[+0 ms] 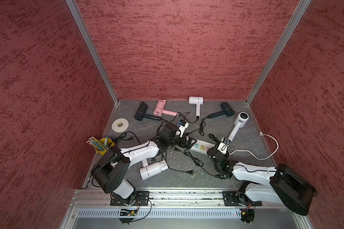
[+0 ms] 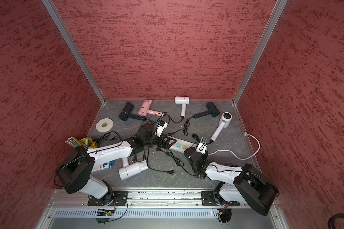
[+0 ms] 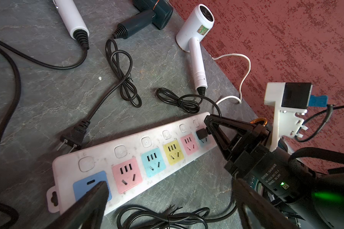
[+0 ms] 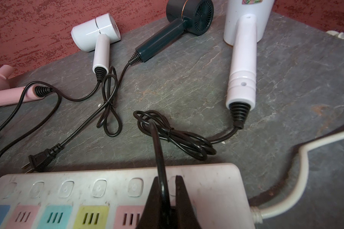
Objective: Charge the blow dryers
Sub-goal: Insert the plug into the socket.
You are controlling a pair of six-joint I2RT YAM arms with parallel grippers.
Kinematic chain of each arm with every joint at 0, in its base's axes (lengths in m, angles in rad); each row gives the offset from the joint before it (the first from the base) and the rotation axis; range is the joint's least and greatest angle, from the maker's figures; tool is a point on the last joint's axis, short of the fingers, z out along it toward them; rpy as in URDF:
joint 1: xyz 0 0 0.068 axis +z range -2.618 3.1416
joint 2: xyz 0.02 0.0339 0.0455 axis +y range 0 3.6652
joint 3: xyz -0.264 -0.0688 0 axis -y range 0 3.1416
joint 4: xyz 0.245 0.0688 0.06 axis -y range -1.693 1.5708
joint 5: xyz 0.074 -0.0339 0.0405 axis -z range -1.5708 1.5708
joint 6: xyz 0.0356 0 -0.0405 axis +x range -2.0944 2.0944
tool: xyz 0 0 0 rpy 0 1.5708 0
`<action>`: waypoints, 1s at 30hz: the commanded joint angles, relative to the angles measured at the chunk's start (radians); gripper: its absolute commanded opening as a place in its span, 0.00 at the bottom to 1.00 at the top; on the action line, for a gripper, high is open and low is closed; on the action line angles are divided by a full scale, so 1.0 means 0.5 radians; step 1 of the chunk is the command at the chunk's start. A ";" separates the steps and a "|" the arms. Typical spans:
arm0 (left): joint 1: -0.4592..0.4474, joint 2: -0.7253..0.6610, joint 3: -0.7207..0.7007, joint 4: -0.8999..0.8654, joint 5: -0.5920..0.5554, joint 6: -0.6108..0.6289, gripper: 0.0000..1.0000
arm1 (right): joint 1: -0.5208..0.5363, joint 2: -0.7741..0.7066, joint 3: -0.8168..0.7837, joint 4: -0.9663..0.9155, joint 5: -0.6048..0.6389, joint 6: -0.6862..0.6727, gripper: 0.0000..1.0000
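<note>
Several blow dryers lie on the grey table: black (image 1: 141, 111), pink (image 1: 160, 108), white (image 1: 196, 101), dark green (image 1: 226, 109), white (image 1: 241, 119) at the right, and white (image 1: 153, 169) near the front. My right gripper (image 4: 167, 178) is shut on the black plug (image 3: 201, 134) of the right white dryer (image 4: 242, 59), holding it at the last socket of the power strip (image 1: 202, 147). The plug's cord rises between the fingers. My left gripper (image 3: 170, 186) hangs open over the strip's other end (image 3: 83, 178), holding nothing.
Loose black plugs (image 3: 74, 136) (image 1: 190, 172) and tied cord bundles (image 4: 177, 136) lie around the strip. A tape roll (image 1: 120, 124) and a yellow pencil cup (image 1: 102, 145) stand at the left. The strip's white cable (image 1: 266, 150) loops right. Red walls enclose three sides.
</note>
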State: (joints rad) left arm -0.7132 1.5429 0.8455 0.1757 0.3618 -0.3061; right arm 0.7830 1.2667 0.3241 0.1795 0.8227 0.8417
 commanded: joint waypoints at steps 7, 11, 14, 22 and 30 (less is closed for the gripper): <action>-0.018 -0.037 0.054 -0.029 -0.005 0.036 1.00 | 0.028 0.154 0.037 -0.331 -0.098 0.142 0.00; -0.019 -0.043 0.051 -0.028 -0.009 0.040 1.00 | 0.026 0.205 0.072 -0.331 -0.093 0.136 0.00; -0.024 -0.035 0.053 -0.028 -0.012 0.039 1.00 | 0.026 0.219 0.088 -0.331 -0.102 0.133 0.00; -0.031 -0.060 0.048 -0.036 -0.039 0.059 1.00 | 0.026 0.099 0.246 -0.489 -0.177 0.021 0.30; -0.031 -0.066 0.044 -0.041 -0.052 0.063 1.00 | -0.012 -0.049 0.374 -0.755 -0.294 0.140 0.44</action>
State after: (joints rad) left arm -0.7242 1.5295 0.8494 0.1638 0.3485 -0.2970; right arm 0.7860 1.2701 0.4816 -0.1108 0.7353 0.8715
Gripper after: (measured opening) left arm 0.999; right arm 0.435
